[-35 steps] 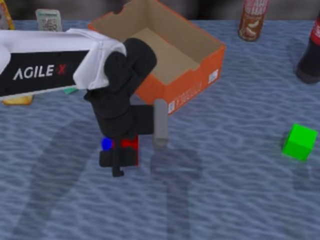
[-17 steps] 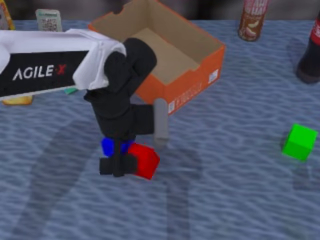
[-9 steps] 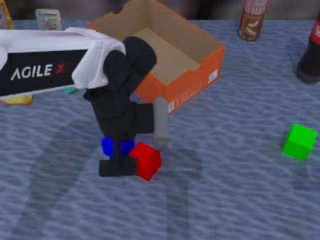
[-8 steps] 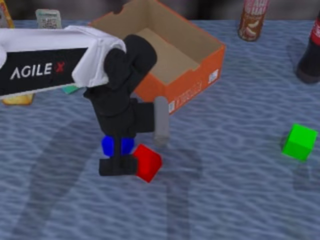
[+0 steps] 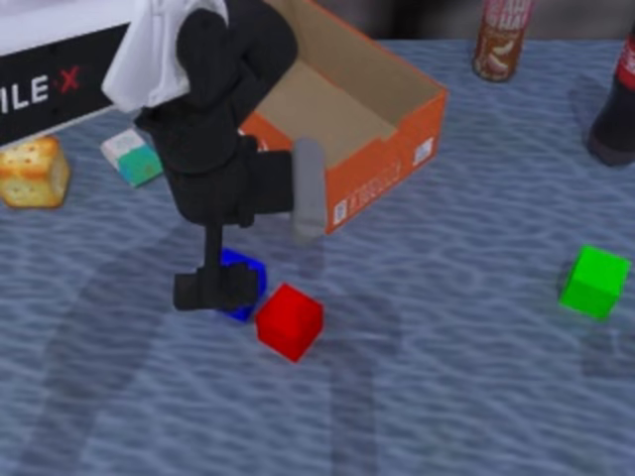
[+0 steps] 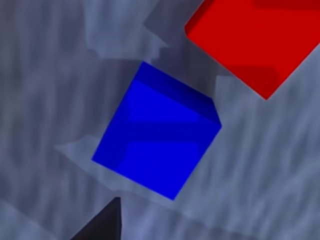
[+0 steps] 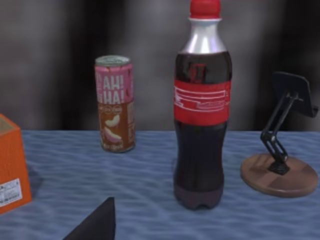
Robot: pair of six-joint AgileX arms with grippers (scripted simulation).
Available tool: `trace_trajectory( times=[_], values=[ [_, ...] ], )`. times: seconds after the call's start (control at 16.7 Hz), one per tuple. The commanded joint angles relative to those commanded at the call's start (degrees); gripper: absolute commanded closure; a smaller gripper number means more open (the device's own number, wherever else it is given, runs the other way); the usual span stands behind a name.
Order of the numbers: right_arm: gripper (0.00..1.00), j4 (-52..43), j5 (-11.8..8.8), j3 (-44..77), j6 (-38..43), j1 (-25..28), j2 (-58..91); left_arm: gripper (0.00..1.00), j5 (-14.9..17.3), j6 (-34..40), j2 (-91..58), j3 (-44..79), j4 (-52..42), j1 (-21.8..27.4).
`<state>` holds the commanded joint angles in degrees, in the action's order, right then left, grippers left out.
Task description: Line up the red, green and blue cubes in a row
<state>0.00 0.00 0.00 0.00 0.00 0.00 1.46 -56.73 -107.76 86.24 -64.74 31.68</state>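
The red cube rests on the blue cloth just right of the blue cube, their corners nearly touching; both also show in the left wrist view, blue cube and red cube. The green cube sits alone far to the right. My left gripper hangs open above the blue cube's left part and holds nothing; one dark fingertip shows in its wrist view. My right arm is outside the top view; its wrist view shows one fingertip above the cloth.
An open orange shoebox stands behind the cubes. A white-and-teal box and a bread-like cube lie at the left. A can and a cola bottle stand back right, with a phone stand beside them.
The left gripper set the red cube down beside the blue one, let go, then rose and drew back to the left. The red cube stays where it was released.
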Motion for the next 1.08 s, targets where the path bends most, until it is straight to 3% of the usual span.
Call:
trace_trajectory(
  times=[0.3,0.48,0.72,1.08],
  values=[
    [0.0,-0.4,0.0,0.6,-0.4,0.0,0.6,0.0,0.0,0.2,0.4,-0.7,0.5,0.0],
    [0.0,-4.2,0.1,5.8,-3.7,0.5,6.0,0.0,-0.3,2.6,5.7,-5.7,3.9,-2.5],
    [0.0,-13.6,0.0,18.7,-11.9,2.0,21.8,0.0,-0.9,9.6,21.2,-18.7,12.5,-8.9],
    [0.0,-32.8,0.0,43.2,-27.9,4.9,58.4,0.0,-1.8,26.5,56.5,-47.1,31.1,-20.7]
  ],
)
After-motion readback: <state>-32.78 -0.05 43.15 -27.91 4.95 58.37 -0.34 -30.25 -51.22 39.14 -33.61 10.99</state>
